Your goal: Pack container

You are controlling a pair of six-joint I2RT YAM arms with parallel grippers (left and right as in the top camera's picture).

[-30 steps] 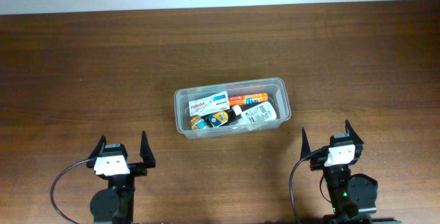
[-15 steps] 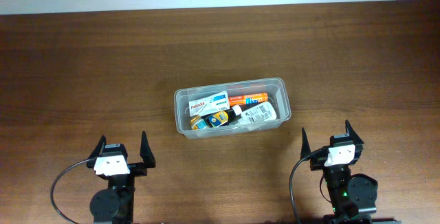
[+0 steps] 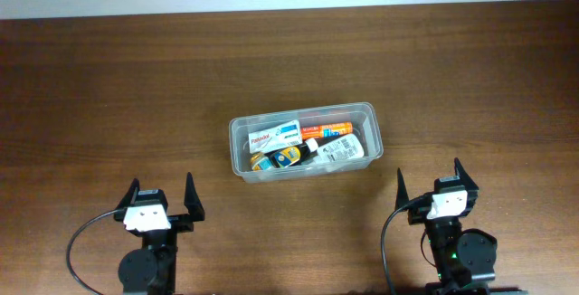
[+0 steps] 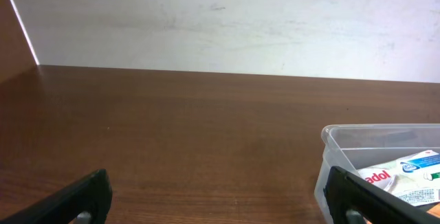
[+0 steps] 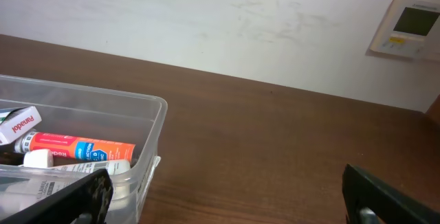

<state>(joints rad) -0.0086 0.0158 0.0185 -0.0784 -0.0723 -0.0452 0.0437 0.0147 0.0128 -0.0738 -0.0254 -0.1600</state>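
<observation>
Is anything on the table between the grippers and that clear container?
Nothing visible does. Only bare table separates the left gripper and the right gripper from the container; both grippers are open and empty.

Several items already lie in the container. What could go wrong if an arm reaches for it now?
The container sits loose on the table, so the open right gripper nudging its wall might slide it. The white bottle and orange tube lie crowded together; reaching in could dislodge them.

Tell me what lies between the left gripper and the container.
Nothing: only bare wooden table separates the open left gripper from the container, as the overhead view shows.
</observation>
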